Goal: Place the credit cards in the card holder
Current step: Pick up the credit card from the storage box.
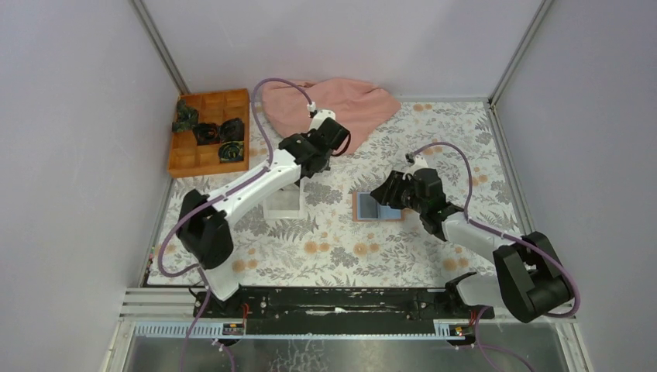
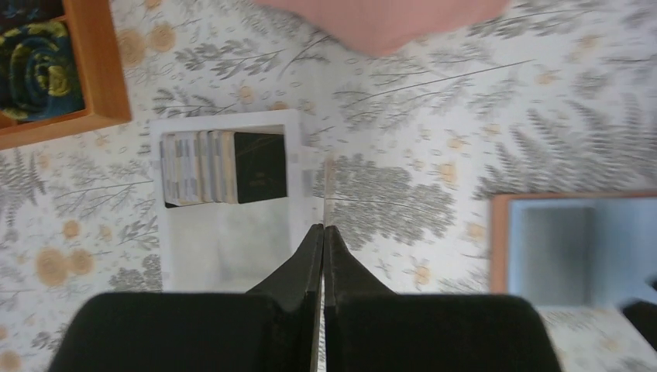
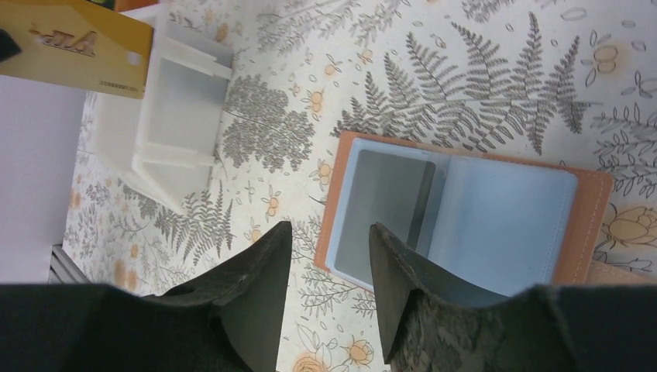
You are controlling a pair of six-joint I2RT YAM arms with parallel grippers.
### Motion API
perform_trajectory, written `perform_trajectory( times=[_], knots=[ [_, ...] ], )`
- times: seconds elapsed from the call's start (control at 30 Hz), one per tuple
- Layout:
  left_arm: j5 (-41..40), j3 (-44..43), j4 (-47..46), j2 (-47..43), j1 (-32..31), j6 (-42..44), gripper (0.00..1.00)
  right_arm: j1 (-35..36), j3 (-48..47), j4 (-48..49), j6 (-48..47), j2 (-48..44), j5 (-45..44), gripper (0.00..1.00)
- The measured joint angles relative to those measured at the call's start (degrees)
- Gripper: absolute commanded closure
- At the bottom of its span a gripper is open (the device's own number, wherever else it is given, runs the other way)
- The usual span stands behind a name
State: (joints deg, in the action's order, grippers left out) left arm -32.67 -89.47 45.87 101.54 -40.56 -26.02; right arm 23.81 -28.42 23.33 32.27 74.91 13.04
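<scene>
My left gripper (image 2: 324, 227) is shut on a thin credit card (image 2: 328, 186), seen edge-on here; it shows as a gold card (image 3: 73, 46) in the right wrist view. It hangs over the right rim of the white tray (image 2: 225, 248), which holds a stack of cards (image 2: 225, 167), the nearest one dark. The card holder (image 3: 593, 209) lies open, reddish-brown outside and pale blue inside, with a grey card (image 3: 387, 205) in its left pocket. My right gripper (image 3: 329, 226) is open and empty over the holder's left edge. In the top view the left gripper (image 1: 308, 164) is above the tray (image 1: 283, 205) and the right gripper (image 1: 381, 192) is at the holder (image 1: 377, 209).
An orange wooden compartment box (image 1: 208, 132) with dark rolled items stands at the back left. A pink cloth (image 1: 341, 105) lies at the back middle. The table has a fern-patterned cover and grey walls on three sides.
</scene>
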Motion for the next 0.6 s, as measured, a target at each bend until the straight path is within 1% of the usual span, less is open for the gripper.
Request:
perform_trajectory(
  times=[0.2, 0.33, 0.43, 0.6],
  knots=[
    [8.5, -1.6, -0.2, -7.2, -0.9, -0.4, 1.0, 0.1, 0.2, 0.2, -1.1, -5.6, 2.0, 0.5],
    [15.6, -1.5, -0.3, -9.6, -0.9, -0.4, 1.0, 0.1, 1.1, 1.0, -2.1, -10.4, 4.2, 0.48],
    [22.2, -0.3, -1.1, -10.2, -0.9, -0.4, 1.0, 0.1, 2.7, 1.7, -2.5, -13.9, 5.2, 0.46],
    [35.8, 3.5, -2.6, -10.7, -0.2, -0.3, 1.0, 0.2, 6.3, 3.1, -2.5, -20.6, 8.1, 0.44]
  ],
)
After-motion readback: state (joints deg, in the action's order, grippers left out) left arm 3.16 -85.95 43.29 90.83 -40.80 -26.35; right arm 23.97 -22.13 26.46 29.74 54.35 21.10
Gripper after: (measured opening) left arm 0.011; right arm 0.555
